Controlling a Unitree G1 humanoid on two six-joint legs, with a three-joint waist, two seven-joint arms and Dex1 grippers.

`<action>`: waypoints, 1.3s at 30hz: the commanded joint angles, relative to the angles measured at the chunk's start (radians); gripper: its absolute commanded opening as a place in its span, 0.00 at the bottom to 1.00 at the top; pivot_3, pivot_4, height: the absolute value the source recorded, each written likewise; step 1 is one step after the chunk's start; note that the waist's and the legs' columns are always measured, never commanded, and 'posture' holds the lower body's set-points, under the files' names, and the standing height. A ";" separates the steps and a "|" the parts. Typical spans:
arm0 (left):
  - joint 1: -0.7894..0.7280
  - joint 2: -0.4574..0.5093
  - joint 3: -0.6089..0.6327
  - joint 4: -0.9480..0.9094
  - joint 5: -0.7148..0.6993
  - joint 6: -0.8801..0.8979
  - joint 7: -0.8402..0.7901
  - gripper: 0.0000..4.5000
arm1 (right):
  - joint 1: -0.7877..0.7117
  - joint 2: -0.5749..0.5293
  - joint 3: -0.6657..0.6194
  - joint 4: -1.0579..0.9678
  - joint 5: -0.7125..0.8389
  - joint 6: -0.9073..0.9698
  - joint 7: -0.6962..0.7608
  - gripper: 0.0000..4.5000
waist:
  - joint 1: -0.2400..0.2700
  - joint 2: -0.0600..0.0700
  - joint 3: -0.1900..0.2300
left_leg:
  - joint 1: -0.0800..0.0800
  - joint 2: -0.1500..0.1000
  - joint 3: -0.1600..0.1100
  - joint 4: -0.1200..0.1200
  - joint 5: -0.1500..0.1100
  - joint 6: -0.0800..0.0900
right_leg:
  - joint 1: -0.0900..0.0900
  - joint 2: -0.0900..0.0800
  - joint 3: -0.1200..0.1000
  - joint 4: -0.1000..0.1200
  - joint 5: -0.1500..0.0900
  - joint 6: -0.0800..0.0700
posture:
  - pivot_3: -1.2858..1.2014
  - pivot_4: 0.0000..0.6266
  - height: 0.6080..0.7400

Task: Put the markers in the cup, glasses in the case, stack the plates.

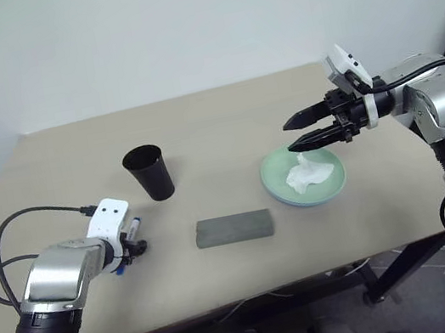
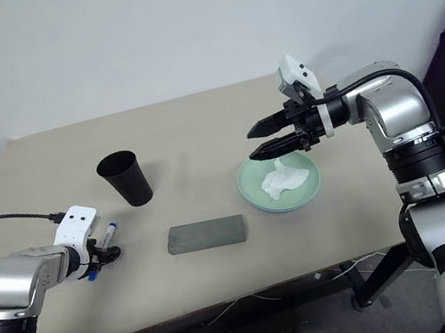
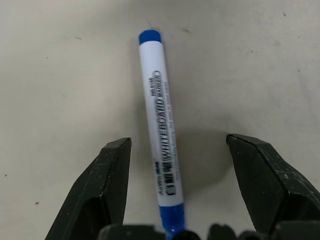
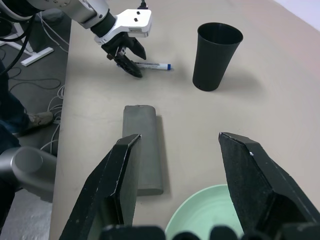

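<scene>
I'm working over the beige table (image 1: 223, 123), largest things first: the mint green plate (image 1: 329, 186) sits at about four o'clock from the table's middle with a crumpled white tissue (image 1: 307, 174) on it, the grey case (image 1: 234, 228) lies shut at six o'clock, and the black cup (image 1: 149, 172) stands upright at nine o'clock. My right gripper (image 1: 301, 132) hangs above the plate's far rim, its fingers spread wide and empty. My left gripper (image 3: 175, 200) is down at the table at eight o'clock, fingers wide with nothing clamped, straddling the blue-and-white whiteboard marker (image 3: 159, 125), which lies flat between them. I judge the marker step is in hand: next I should close on the barrel, lift, and carry it to the cup just beyond.
</scene>
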 commanded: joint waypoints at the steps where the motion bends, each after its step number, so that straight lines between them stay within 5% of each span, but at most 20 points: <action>1: -0.041 0.000 -0.005 0.031 0.026 -0.024 0.012 0.71 | -0.029 -0.010 -0.012 -0.019 -0.002 -0.010 0.000 0.59 | 0.001 0.000 0.000 | 0.000 0.000 0.000 0.000 0.000 0.000 | 0.000 0.000 0.000 0.000 0.000 0.000 | 0.52 0.00 1.00; 5: -0.056 -0.012 -0.015 0.093 0.036 -0.055 0.016 0.62 | -0.033 -0.005 -0.010 -0.017 -0.003 -0.011 -0.003 0.59 | 0.000 0.000 0.000 | 0.000 0.000 0.000 0.000 0.000 0.000 | 0.000 0.000 0.000 0.000 0.000 0.000 | 0.52 0.00 1.00; 13: -0.072 -0.032 -0.018 0.149 0.035 -0.063 0.015 0.04 | -0.035 0.001 -0.007 -0.017 -0.002 -0.011 -0.007 0.59 | 0.000 0.001 0.000 | 0.000 0.000 -0.001 0.000 0.000 0.000 | 0.000 0.000 0.000 0.000 0.000 0.000 | 0.52 0.00 1.00; 22: -0.088 -0.003 -0.047 0.144 0.031 -0.119 -0.032 0.02 | -0.038 0.009 -0.008 -0.017 -0.001 -0.012 -0.015 0.59 | 0.000 0.002 -0.001 | 0.000 0.000 -0.001 -0.001 0.000 0.000 | 0.000 0.000 0.000 0.001 0.001 -0.002 | 0.52 0.00 1.00; 30: 0.077 0.148 -0.105 -0.125 -0.027 -0.551 -0.403 0.02 | -0.045 0.017 -0.006 -0.007 -0.004 -0.020 -0.015 0.59 | -0.002 0.002 -0.001 | -0.001 0.000 0.002 -0.003 0.000 0.000 | -0.002 0.000 0.003 -0.005 0.001 -0.002 | 0.52 0.00 1.00; 33: 0.078 0.100 -0.026 -0.135 -0.078 -0.723 -0.470 0.02 | -0.043 0.022 -0.007 -0.008 -0.002 -0.022 -0.018 0.59 | 0.001 0.002 -0.001 | -0.001 0.001 0.002 -0.008 0.000 0.000 | -0.002 0.000 0.003 -0.011 0.001 -0.002 | 0.52 0.00 1.00; 39: -0.085 -0.053 0.038 0.021 -0.047 -0.879 -0.345 0.02 | -0.041 0.028 -0.011 -0.010 -0.001 -0.024 -0.025 0.59 | 0.022 0.002 -0.001 | -0.001 0.001 0.001 -0.010 0.000 0.000 | -0.001 0.001 0.001 -0.014 0.002 -0.002 | 0.52 0.00 1.00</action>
